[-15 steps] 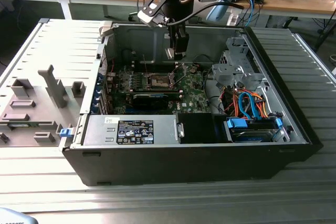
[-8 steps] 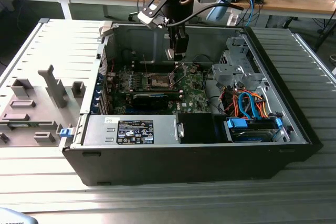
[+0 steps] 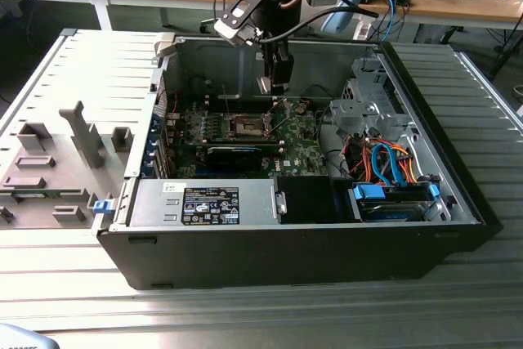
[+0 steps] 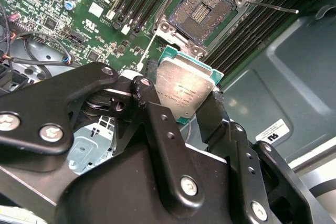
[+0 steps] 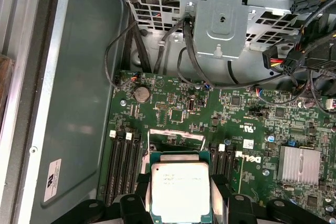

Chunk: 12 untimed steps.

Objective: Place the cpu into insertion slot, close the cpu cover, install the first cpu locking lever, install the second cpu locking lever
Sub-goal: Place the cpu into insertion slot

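Observation:
My gripper (image 3: 276, 81) hangs inside the open computer case, above the green motherboard (image 3: 298, 146). It is shut on the cpu (image 4: 184, 86), a pale silvery square chip held by its edges between the two black fingers (image 4: 143, 92). In the first wrist view the cpu (image 5: 180, 190) sits between the fingertips, over the board. The insertion slot (image 4: 202, 10) lies open with its dark pin field bare, a short way from the chip and apart from it. In the exterior view the insertion slot (image 3: 249, 126) lies below and slightly left of the gripper. Thin metal levers (image 4: 273, 7) stick out beside the socket.
Black memory slots (image 4: 262, 17) flank the socket on both sides. A silver drive cage (image 5: 220, 9) with black cables stands at the board's edge. A power supply box (image 3: 204, 202) and orange and blue cables (image 3: 388, 165) fill the case's near side. The grey case wall (image 5: 79, 103) runs close by.

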### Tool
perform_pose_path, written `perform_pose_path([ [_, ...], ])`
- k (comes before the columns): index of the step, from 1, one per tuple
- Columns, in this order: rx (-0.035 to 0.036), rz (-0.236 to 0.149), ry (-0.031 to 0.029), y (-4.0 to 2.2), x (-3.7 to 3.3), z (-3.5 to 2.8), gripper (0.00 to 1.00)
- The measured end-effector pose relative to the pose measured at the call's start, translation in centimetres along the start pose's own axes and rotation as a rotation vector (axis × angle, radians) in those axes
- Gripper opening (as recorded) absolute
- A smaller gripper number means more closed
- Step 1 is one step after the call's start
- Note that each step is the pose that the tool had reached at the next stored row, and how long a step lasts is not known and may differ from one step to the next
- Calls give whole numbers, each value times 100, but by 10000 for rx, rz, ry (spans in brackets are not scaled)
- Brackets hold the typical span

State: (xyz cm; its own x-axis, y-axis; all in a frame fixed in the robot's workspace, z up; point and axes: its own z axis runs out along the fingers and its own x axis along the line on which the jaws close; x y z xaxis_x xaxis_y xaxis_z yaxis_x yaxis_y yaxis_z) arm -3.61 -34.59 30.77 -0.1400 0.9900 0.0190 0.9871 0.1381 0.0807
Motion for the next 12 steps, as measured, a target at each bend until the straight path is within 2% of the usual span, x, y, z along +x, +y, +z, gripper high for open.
perform_pose_path([
  [12,0,0,0,-2,-1,23,54],
])
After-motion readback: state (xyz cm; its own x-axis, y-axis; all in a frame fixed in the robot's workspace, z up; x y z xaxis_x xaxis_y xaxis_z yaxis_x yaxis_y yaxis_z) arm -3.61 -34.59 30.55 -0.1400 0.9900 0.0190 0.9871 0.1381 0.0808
